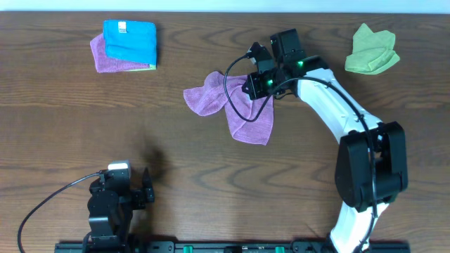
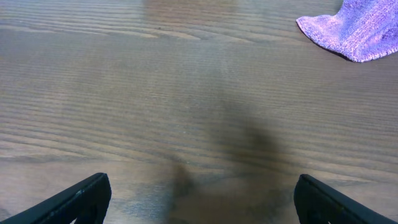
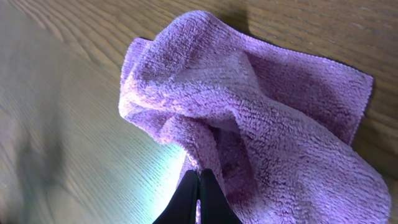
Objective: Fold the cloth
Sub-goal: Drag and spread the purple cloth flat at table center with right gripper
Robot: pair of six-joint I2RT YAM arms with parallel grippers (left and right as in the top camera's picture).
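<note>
Crumpled lilac cloth [image 1: 246, 121] mid table [image 1: 176, 161], bunched folds, corners splayed

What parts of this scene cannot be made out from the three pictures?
- Overhead: fingertips of the right gripper, hidden under its own wrist.
- All views: any tag on the lilac cloth, lost in its folds.
- Left wrist: that cloth beyond one corner, cut off by the frame edge.
- Overhead: most of the purple cloth under the blue cloth.

This is looking like a robotics lab: cabled arms [image 1: 330, 105] are sitting on a black rail [image 1: 232, 247] at the lower frame edge of a wood-grain table [image 1: 211, 183].
</note>
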